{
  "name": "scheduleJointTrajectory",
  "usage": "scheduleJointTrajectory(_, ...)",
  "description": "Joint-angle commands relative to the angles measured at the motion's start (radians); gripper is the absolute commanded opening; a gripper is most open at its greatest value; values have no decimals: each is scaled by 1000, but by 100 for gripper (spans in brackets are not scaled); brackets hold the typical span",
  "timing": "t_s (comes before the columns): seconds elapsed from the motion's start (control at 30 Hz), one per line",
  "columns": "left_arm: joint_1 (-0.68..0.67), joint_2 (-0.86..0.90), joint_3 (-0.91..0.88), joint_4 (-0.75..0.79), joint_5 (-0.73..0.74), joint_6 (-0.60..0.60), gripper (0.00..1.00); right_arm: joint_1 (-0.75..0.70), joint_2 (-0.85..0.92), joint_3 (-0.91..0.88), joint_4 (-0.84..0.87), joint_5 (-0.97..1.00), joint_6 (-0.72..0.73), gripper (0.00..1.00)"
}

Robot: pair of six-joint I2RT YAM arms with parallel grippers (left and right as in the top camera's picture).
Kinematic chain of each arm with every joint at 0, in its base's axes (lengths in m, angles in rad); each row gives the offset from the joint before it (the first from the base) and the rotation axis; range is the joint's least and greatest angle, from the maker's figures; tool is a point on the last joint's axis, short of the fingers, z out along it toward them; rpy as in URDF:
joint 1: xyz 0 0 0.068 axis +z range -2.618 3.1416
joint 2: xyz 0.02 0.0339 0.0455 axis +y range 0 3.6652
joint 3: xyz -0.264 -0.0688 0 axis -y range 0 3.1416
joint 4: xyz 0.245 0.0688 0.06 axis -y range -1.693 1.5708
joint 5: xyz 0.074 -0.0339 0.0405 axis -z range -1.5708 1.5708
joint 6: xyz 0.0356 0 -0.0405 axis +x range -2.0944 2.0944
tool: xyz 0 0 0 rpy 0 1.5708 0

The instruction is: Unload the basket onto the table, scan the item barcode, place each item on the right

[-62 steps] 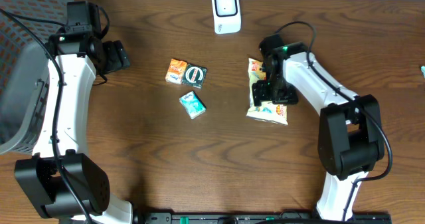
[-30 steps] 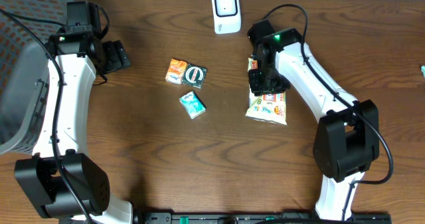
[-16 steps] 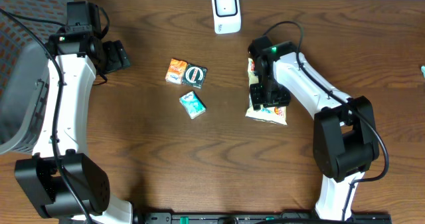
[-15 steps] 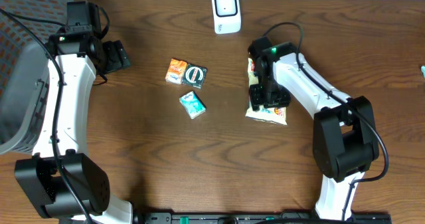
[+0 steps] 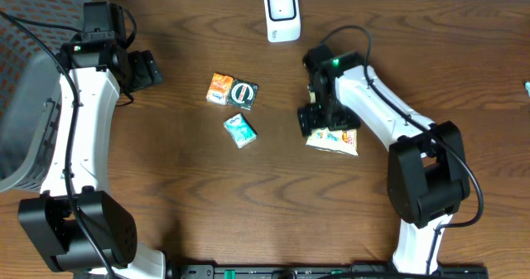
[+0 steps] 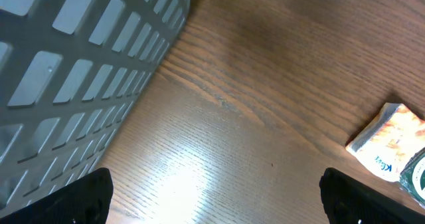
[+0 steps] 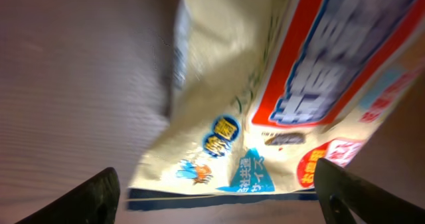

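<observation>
The snack bag [image 5: 338, 138] is seen lying on the bench [image 5: 273, 204] at 4 o'clock, just beneath the right pincer [image 5: 315, 120], fingers spread, nothing clamped; the scanner [image 5: 281, 14] is found at 11 o'clock, nearer this arm.

Scanner [image 5: 281, 14] sat at far edge of surface [image 5: 248, 204]. Small packets [image 5: 243, 93] lay mid-surface, snack pouch [image 5: 338, 139] to their right, beneath right claw [image 5: 313, 120]. Basket [image 5: 21, 105] stood far left.

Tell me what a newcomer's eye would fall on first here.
The right gripper hangs open over a yellow snack bag lying right of centre on the wooden table. A white scanner stands at the table's far edge, and three small packets lie near the middle.
</observation>
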Motion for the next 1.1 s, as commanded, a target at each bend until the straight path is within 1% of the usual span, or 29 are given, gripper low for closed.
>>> scheduleJointTrajectory(0.0, 2, 10, -5, -2, 2, 9, 97, -23, 3, 97, -13, 84, -5, 82)
scheduleJointTrajectory(0.07, 2, 10, -5, -2, 2, 9, 98, -40, 3, 132, -8, 149, -4, 77)
scheduleJointTrajectory(0.17, 2, 10, -5, -2, 2, 9, 98, -62, 3, 138, 24, 183, -5, 76)
scheduleJointTrajectory(0.2, 2, 10, -5, -2, 2, 9, 98, -69, 3, 138, 33, 183, -5, 77)
scheduleJointTrajectory(0.27, 2, 10, -5, -2, 2, 9, 98, -77, 3, 135, 47, 183, -4, 86)
scheduleJointTrajectory(0.3, 2, 10, -5, -2, 2, 9, 98, -77, 3, 135, 53, 182, -5, 88)
scheduleJointTrajectory(0.53, 2, 10, -5, -2, 2, 9, 98, -42, 5, 115, 99, 206, -5, 89)
scheduleJointTrajectory(0.67, 2, 10, -5, -2, 2, 9, 97, -12, 9, 98, 133, 215, -5, 99)
scheduleJointTrajectory(0.83, 2, 10, -5, -2, 2, 9, 97, 2, 9, 93, 158, 214, 0, 99)
scheduleJointTrajectory(0.97, 2, 10, -5, -2, 2, 9, 98, -32, 9, 93, 171, 213, 4, 96)
scheduleJointTrajectory(1.07, 2, 10, -5, -2, 2, 9, 98, -63, 9, 93, 170, 211, 4, 95)
